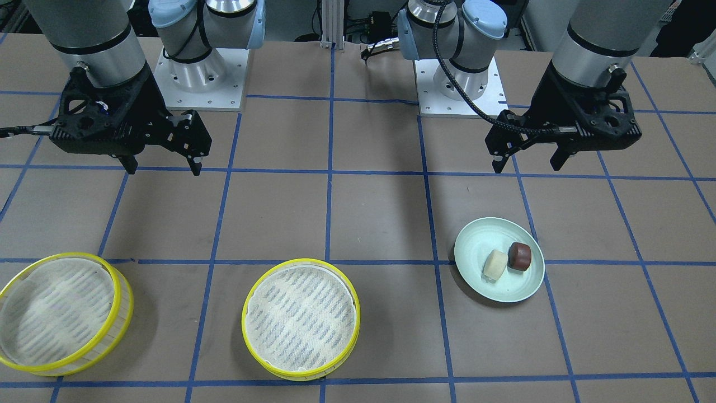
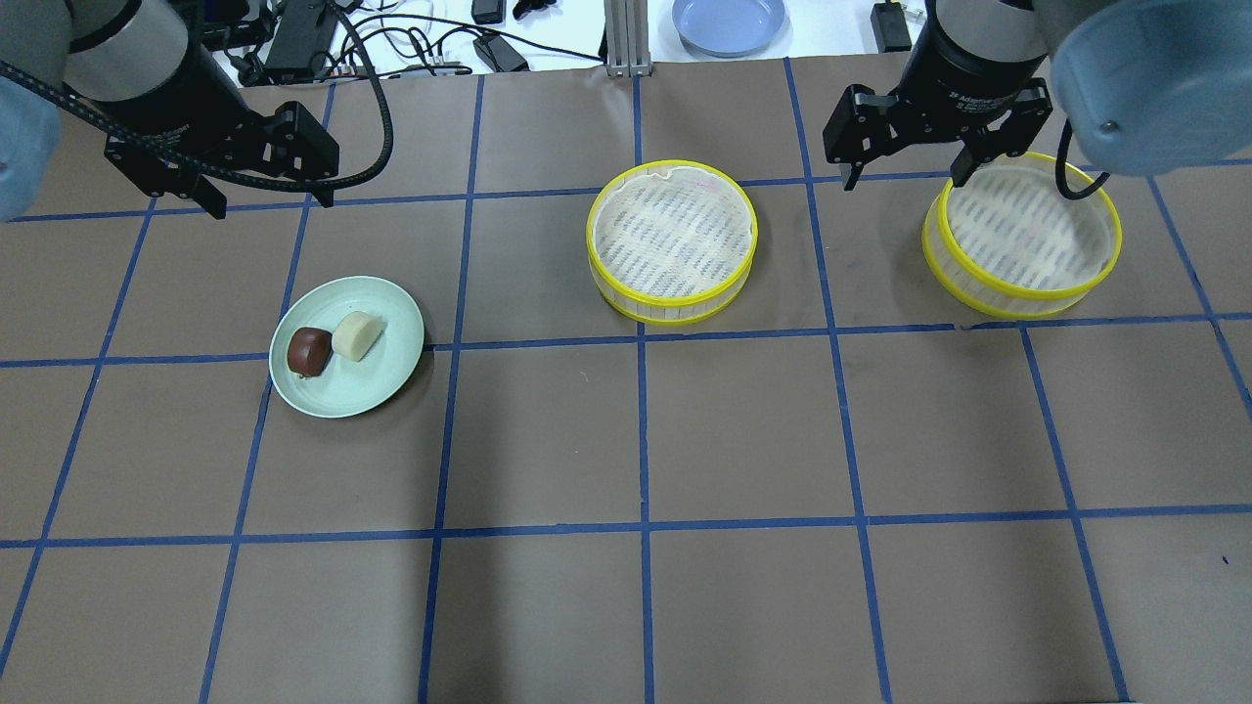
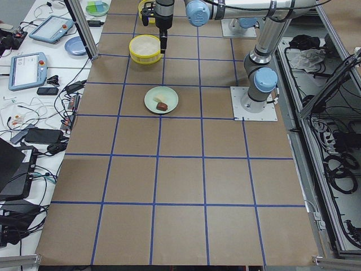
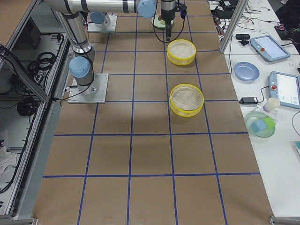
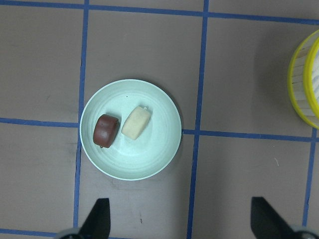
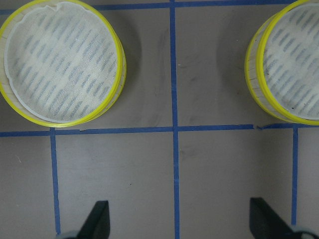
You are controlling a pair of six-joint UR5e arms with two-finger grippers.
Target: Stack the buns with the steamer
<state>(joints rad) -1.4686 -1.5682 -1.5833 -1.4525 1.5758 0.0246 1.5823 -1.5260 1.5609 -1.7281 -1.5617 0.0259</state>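
Observation:
A cream-white bun (image 1: 495,265) and a dark red-brown bun (image 1: 519,256) lie side by side on a pale green plate (image 1: 503,292). My left gripper (image 1: 528,166) hangs open and empty above the table, on the robot's side of the plate. In the left wrist view the cream bun (image 5: 136,122) and red-brown bun (image 5: 105,131) lie ahead of the fingertips (image 5: 99,219). Two yellow-rimmed steamer trays with white liners stand apart: a middle one (image 2: 671,240) and a right one (image 2: 1022,235). Both hold nothing. My right gripper (image 2: 905,180) is open and empty, high between them.
The table is brown paper with a blue tape grid. The two arm bases (image 1: 201,78) (image 1: 461,89) stand at the robot's edge. A blue plate (image 2: 729,22), cables and devices lie on the white bench beyond the far edge.

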